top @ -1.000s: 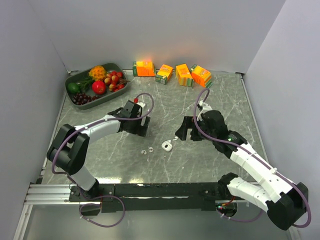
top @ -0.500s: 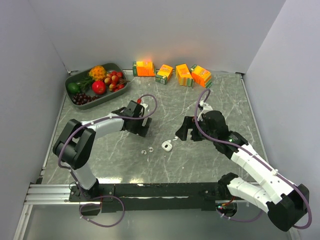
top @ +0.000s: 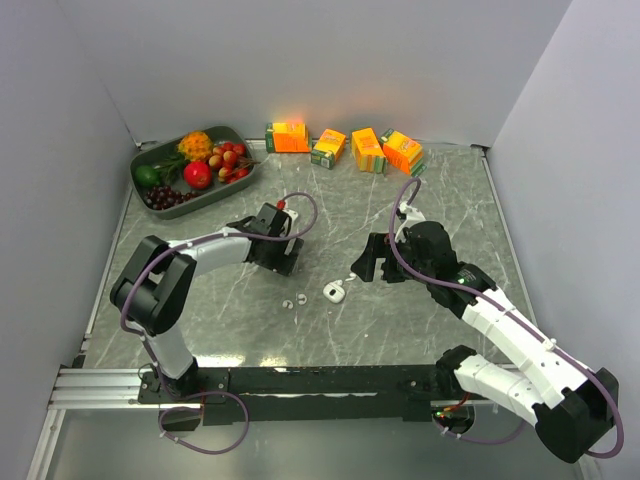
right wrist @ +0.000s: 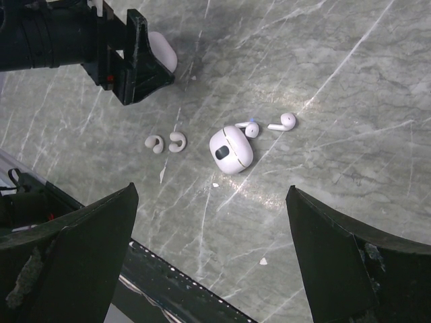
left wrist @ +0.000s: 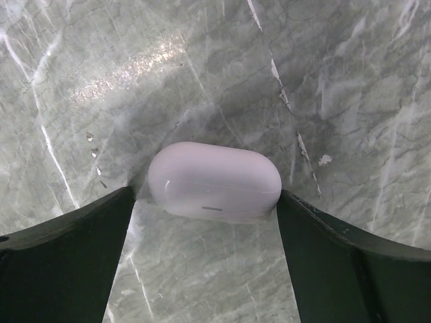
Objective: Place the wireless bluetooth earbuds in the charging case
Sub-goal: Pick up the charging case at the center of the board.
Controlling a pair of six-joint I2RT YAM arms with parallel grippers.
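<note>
L gripper (left wrist: 207, 202) closing around oval charging case (left wrist: 214, 180), not yet gripping it; case sits on table (top: 450, 190), left of and beyond round case (right wrist: 231, 149). 2 curved earbuds (right wrist: 177, 140) lie just left of round case, 2 stemmed buds (right wrist: 283, 122) just right. R gripper (right wrist: 210, 195) hovers farther right, jaws wide, empty.

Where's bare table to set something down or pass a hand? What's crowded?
Free: marble between the juice cartons and the arms; the far-right corner beyond the right gripper. Crowded: centre, where the left gripper brackets the oval case, with curved earbuds, round case and stemmed earbuds close by.
</note>
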